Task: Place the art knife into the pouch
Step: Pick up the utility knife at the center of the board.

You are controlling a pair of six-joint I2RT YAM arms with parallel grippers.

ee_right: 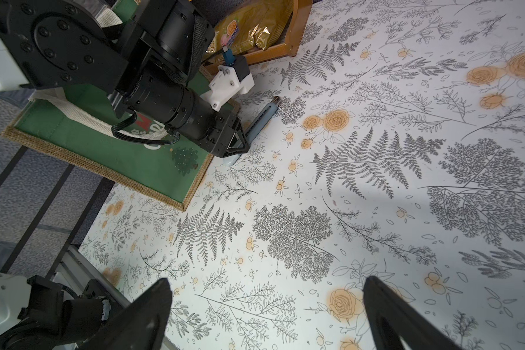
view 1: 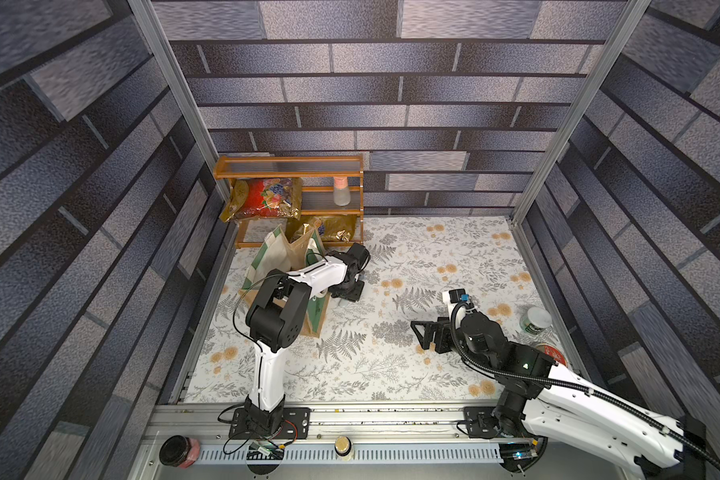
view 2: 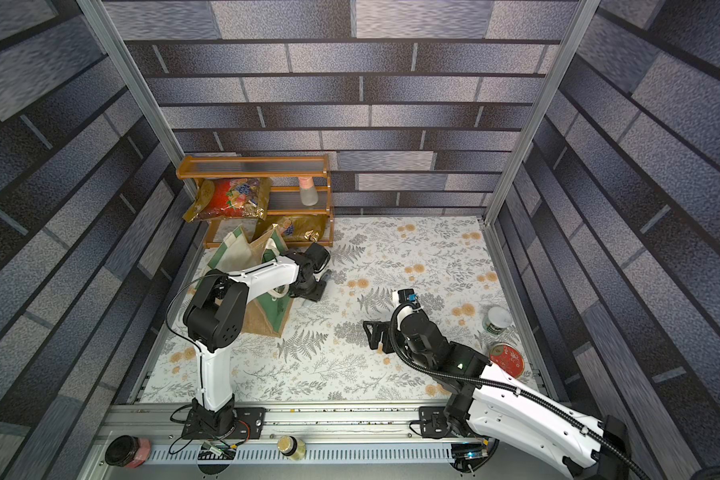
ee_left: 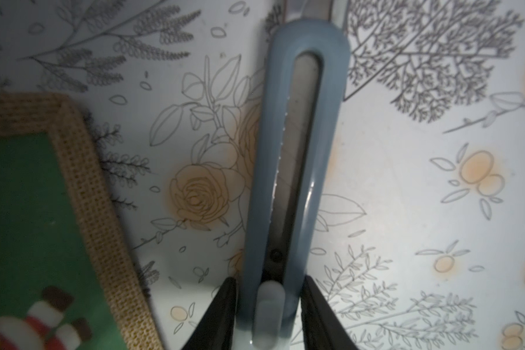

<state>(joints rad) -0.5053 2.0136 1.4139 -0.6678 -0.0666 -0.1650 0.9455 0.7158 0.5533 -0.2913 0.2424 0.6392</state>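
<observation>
The art knife (ee_left: 294, 151), a grey-blue slide cutter, lies flat on the floral table cloth just right of the pouch; the right wrist view also shows the art knife (ee_right: 262, 116). My left gripper (ee_left: 269, 303) reaches down over its slider end, a black finger at each long side, closing on it. The pouch (view 1: 275, 253) is a burlap tote with a green front panel (ee_left: 28, 197) and stands open-mouthed behind the left arm. My right gripper (ee_right: 265, 291) hovers open and empty over bare cloth at mid-right (view 1: 417, 334).
A wooden shelf (view 1: 292, 195) at the back left holds gold-and-red snack bags (view 1: 267, 199) and a bottle (view 1: 341, 191). A white tin (view 1: 536, 320) and a red-lidded can (view 2: 506, 359) sit near the right edge. Two jars (view 1: 177, 451) stand on the front rail.
</observation>
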